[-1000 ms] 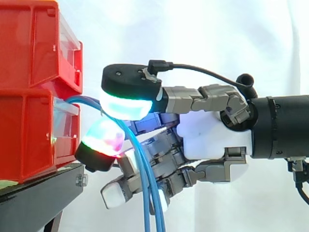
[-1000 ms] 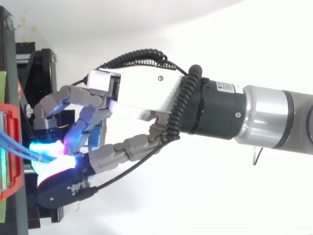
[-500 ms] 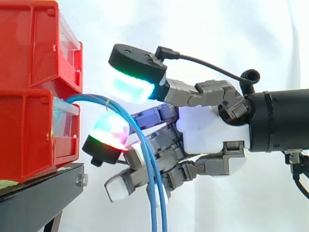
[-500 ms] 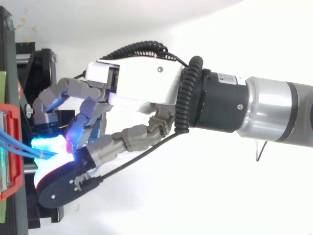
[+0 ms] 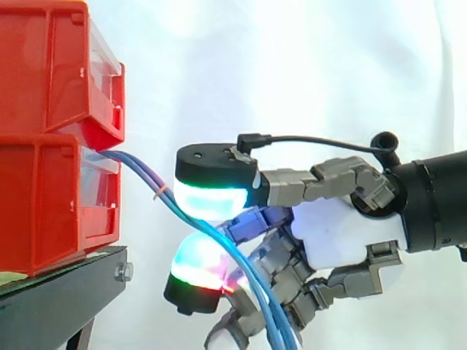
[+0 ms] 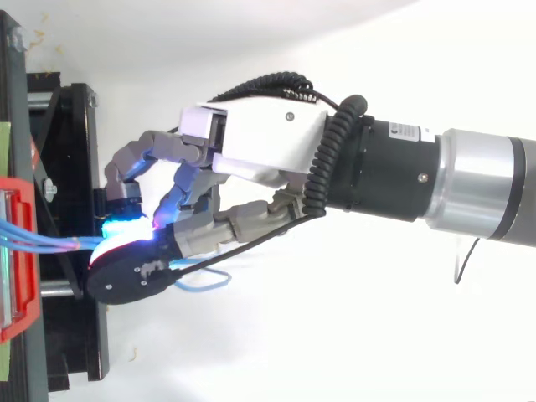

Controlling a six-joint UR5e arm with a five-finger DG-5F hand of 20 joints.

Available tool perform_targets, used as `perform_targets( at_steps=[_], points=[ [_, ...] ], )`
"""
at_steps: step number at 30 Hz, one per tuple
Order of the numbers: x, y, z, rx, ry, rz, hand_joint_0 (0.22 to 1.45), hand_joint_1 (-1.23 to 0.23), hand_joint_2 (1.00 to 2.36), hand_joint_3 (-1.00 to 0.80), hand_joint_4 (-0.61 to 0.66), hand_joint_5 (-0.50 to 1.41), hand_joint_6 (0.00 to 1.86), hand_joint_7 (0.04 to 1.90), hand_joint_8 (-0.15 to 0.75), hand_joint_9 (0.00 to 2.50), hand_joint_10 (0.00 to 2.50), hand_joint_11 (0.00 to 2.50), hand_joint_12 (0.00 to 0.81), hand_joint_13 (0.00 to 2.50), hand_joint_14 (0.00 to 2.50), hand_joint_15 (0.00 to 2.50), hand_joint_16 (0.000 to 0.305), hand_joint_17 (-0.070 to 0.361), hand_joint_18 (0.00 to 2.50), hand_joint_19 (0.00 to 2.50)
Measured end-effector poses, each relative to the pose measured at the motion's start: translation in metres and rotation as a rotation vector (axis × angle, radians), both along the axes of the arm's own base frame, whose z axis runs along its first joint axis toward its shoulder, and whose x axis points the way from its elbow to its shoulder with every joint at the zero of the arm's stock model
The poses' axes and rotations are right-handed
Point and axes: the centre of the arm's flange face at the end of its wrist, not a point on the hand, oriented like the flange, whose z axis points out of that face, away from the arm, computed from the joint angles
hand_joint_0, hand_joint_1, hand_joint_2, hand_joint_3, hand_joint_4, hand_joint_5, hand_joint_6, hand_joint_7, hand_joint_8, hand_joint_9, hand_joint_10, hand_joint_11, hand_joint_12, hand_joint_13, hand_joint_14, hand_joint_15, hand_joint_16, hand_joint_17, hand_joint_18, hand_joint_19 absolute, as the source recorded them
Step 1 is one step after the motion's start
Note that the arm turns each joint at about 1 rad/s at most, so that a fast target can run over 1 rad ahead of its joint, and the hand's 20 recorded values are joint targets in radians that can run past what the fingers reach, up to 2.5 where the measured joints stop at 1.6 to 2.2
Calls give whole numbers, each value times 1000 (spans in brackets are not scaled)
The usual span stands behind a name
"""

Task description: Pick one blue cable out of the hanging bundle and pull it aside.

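A bundle of thin blue cables comes out of the lower red bin and slants tautly down to the right. My hand is right of the bins, fingers curled. The cables pass between a green-cyan glowing pad above and a red-green glowing fingertip below, then drop past the curled fingers. I cannot tell how many strands are pinched. From above, the cables stretch from the bin edge to the hand, and a blue loop hangs beside its fingers.
Two red bins are stacked, the upper one on the lower, on a black stand at the left. A white curtain hangs behind. The arm enters from the right. Open room lies right of the stand.
My hand has moved right and down, away from the bins. Its pads have closed on the cables, which now run taut on a slant instead of hanging straight.
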Motion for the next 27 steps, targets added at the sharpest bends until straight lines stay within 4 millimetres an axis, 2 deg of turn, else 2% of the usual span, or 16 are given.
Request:
perform_targets(
  at_steps=[1,3,5,8,14,20,27],
  points=[
    [1,0,2,1,-4,0,557,-612,1016,-135,221,-141,897,1126,402,1178,14,814,405,1006,13,453,61,138,1174,568],
    [2,-1,6,3,-10,1,530,-619,1016,-246,225,-154,896,1154,374,1127,15,830,379,969,16,472,55,124,1108,616],
    [3,-1,8,4,-11,2,502,-609,1009,-384,228,-157,894,1124,382,1125,16,816,393,968,16,471,57,129,1118,605],
    [3,0,10,1,-13,3,467,-590,1002,-469,230,-164,878,1082,395,1119,16,804,405,971,14,468,60,136,1142,593],
    [4,4,10,-15,-17,7,452,-577,1000,-497,229,-171,861,1001,396,1099,16,805,412,962,13,462,62,140,1152,578],
    [2,6,2,-30,-12,4,449,-573,1000,-495,223,-170,827,963,396,1087,16,786,418,956,15,456,63,141,1151,584],
    [4,10,-2,-34,-40,2,450,-568,1000,-492,229,-167,788,970,399,1073,16,783,417,954,13,459,63,141,1149,584]
  ],
)
